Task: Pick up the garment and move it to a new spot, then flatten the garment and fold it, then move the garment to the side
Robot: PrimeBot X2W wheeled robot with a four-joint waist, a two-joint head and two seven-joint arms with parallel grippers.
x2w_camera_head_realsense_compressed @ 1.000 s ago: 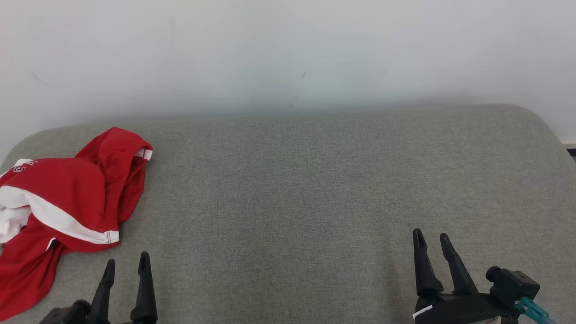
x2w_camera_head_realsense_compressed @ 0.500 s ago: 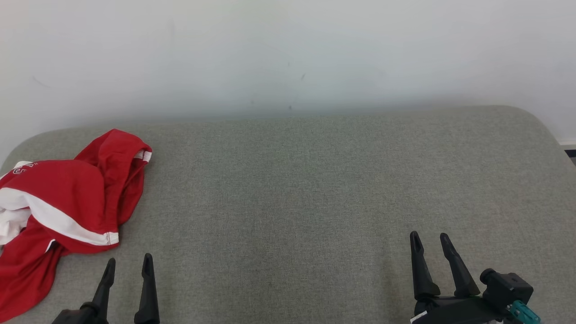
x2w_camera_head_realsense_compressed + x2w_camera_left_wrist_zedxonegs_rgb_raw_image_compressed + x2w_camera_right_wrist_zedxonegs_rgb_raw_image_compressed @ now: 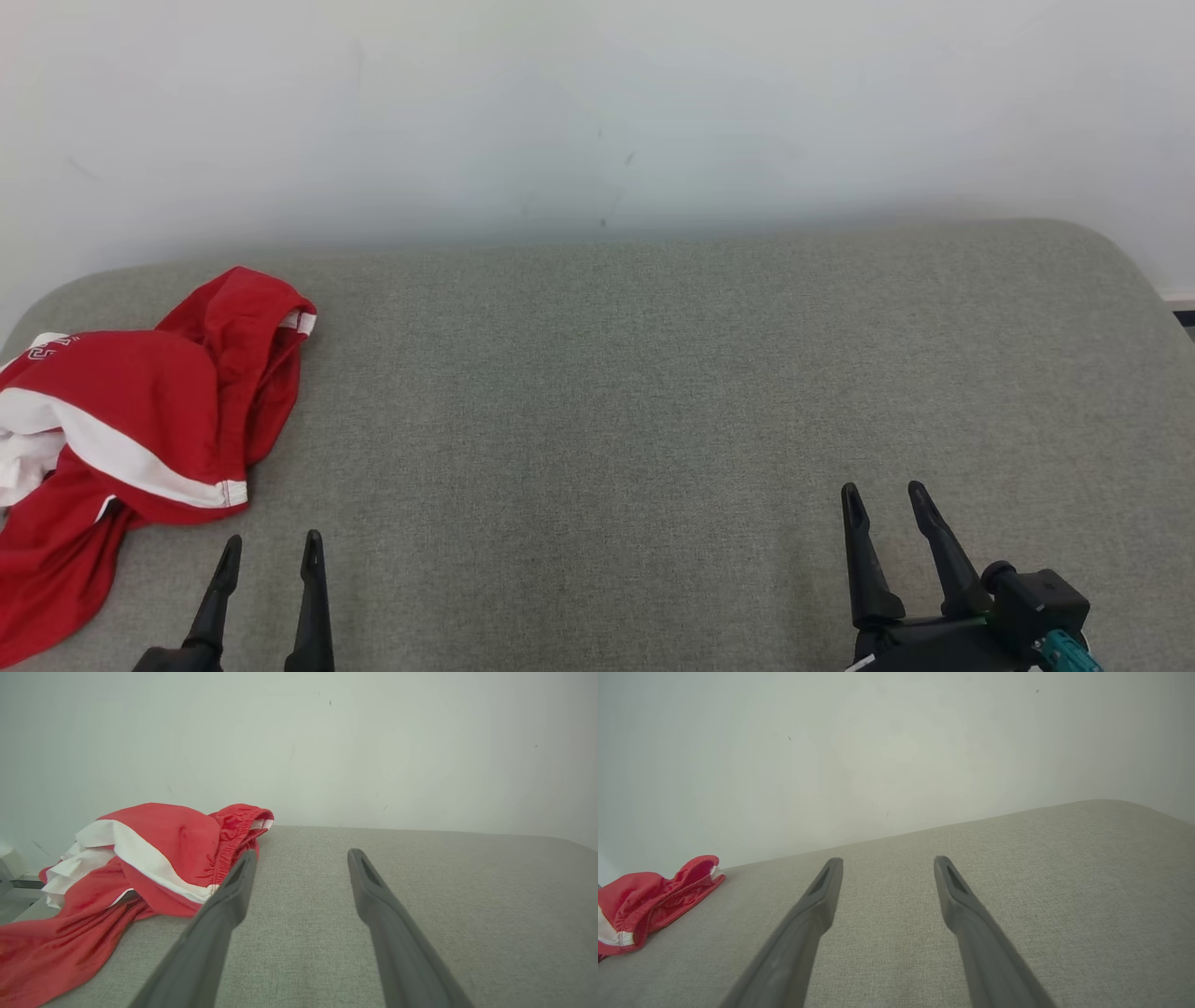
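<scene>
My left gripper (image 3: 273,541) and right gripper (image 3: 882,490) hover well above the grey cushion (image 3: 607,373), fingers spread and empty, pointing toward the wall. The crumpled red-and-white garment (image 3: 140,411) lies far left, near my left fingertips. Its white lettering is unreadable.

Left gripper (image 3: 273,539): well up at the robot's near left, arm itself out of sight. Both fingers (image 3: 312,597) point forward, the outer one leaning slightly inward, the inner one nearly straight. Jaws stand wide apart with nothing between them.

Right gripper (image 3: 882,487): well up at the near right, reaching a little further forward than the left. Fingers spread wide and lean slightly toward the robot's left; nothing held. Behind them sits the dark wrist block (image 3: 1032,597), with a teal fitting (image 3: 1064,646) at its outer corner.
</scene>
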